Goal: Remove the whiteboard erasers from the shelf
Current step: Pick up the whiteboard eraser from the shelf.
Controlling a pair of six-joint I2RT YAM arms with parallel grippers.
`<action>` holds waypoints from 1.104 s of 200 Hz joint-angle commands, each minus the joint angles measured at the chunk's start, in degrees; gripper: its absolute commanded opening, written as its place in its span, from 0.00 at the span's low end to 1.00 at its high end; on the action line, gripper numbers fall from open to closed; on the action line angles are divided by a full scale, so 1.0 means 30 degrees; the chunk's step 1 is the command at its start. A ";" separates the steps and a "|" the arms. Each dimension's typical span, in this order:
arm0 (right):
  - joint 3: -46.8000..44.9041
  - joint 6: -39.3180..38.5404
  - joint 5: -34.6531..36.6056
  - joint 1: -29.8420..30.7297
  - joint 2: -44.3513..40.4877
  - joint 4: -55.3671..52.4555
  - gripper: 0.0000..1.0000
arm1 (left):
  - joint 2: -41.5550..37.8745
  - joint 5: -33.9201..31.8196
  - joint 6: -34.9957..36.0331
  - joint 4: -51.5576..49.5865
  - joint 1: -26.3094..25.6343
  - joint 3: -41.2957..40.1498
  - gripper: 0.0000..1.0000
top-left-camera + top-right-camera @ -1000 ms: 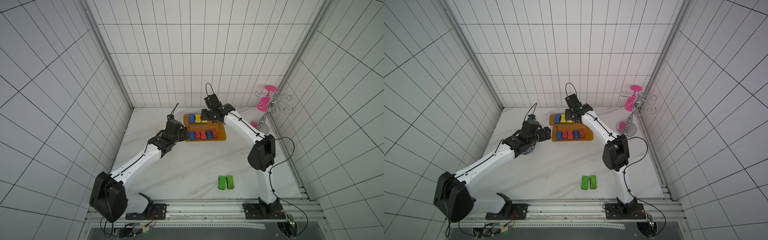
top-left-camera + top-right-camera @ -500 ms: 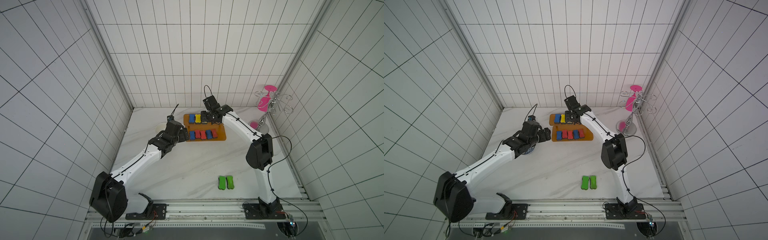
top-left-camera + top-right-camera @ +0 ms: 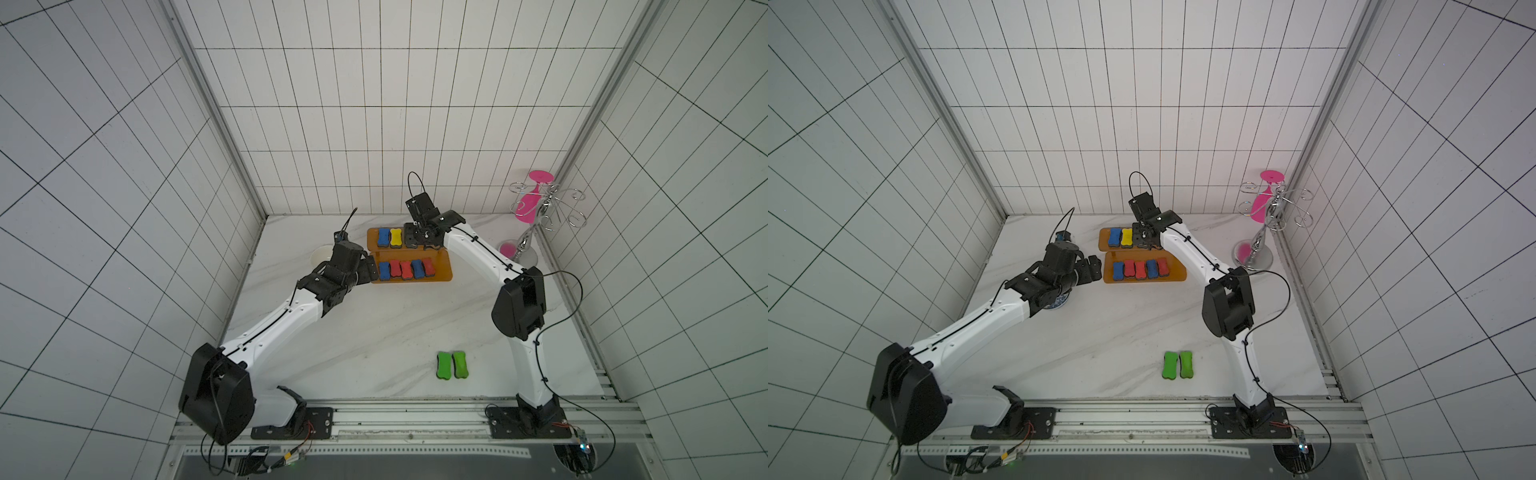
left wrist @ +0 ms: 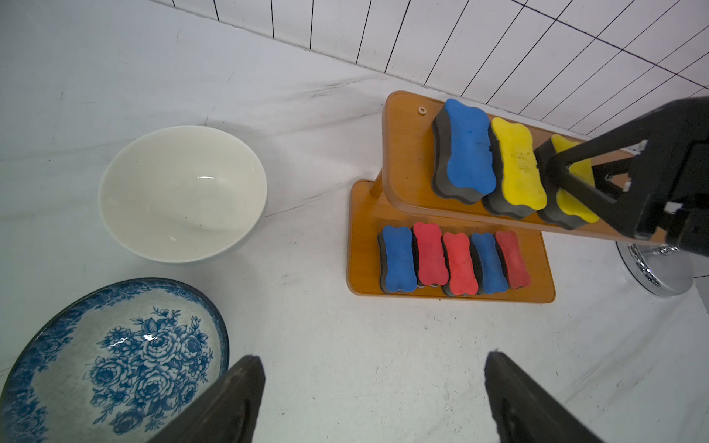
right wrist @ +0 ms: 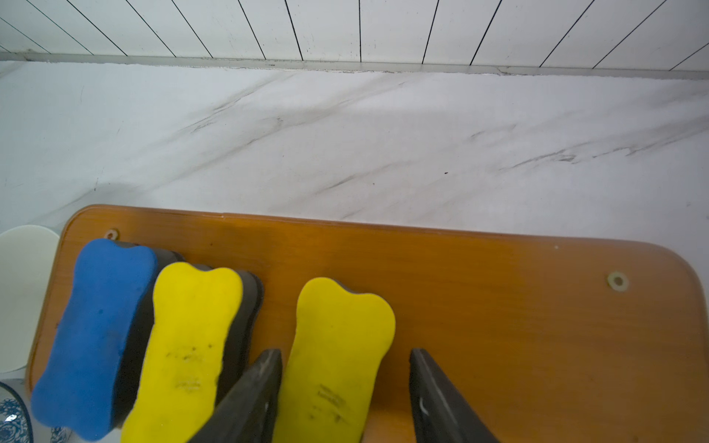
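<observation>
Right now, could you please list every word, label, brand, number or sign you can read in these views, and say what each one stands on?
No text can be read in any view.
Yellow eraser beside the blue eraser on the shelf: faint dark marks, too smudged to read.
Second yellow eraser: faint dark marks, also unreadable.
Floral bowl: pattern only, no words.

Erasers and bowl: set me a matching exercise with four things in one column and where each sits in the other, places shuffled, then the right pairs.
Things:
1 green erasers
2 red erasers
3 yellow erasers
4 white bowl

Places:
A shelf, lower board
B table, far from the shelf
C shelf, upper board
D table, close by the shelf's end

Pairs: 1-B; 2-A; 3-C; 4-D
</observation>
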 commanded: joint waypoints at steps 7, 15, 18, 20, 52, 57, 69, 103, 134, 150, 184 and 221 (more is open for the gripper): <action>-0.0362 0.0894 0.0655 -0.0152 -0.0351 -0.0534 0.58 | -0.0373 -0.0186 -0.0148 -0.0109 0.0063 -0.0286 0.93; -0.0347 0.1250 0.0878 -0.0140 -0.0282 -0.0632 0.58 | -0.0393 -0.0189 -0.0156 -0.0128 0.0068 -0.0288 0.94; -0.0323 0.1366 0.0963 -0.0115 -0.0253 -0.0675 0.58 | -0.0409 -0.0216 -0.0149 -0.0128 0.0069 -0.0288 0.94; -0.0323 0.1444 0.1039 -0.0112 -0.0232 -0.0704 0.59 | -0.0420 -0.0216 -0.0149 -0.0142 0.0047 -0.0310 0.94; -0.0057 0.2179 0.1849 -0.0023 0.0294 -0.1358 0.53 | -0.0599 -0.0371 -0.0092 -0.0104 0.0069 -0.0366 0.94; -0.0044 0.2204 0.1886 -0.0021 0.0382 -0.1440 0.50 | -0.0581 -0.0362 -0.0089 -0.0117 0.0062 -0.0375 0.94; -0.0065 0.2328 0.2006 -0.0053 0.0480 -0.1514 0.43 | -0.0587 -0.0377 -0.0088 -0.0110 0.0064 -0.0376 0.94; -0.0041 0.2216 0.1971 -0.0053 0.0433 -0.1514 0.29 | -0.0600 -0.0333 -0.0057 -0.0124 0.0076 -0.0317 0.94; 0.0298 0.2034 0.1493 -0.0042 0.0069 -0.1701 0.25 | -0.0781 -0.0390 -0.0031 -0.0189 0.0113 -0.0310 0.94; 0.0176 0.2134 0.1446 0.0095 -0.0866 -0.1729 0.23 | -0.1084 -0.0379 -0.0057 -0.0505 0.0103 -0.0246 0.94; -0.3412 0.3055 0.2188 0.1162 -0.4833 -0.1232 0.23 | -0.2329 0.0319 0.0013 -0.1494 0.0105 -0.0507 0.93; -1.3104 0.6809 0.3251 0.4470 -1.0650 0.1175 0.22 | -0.4087 0.0580 0.0313 -0.1645 0.0085 -0.1792 0.94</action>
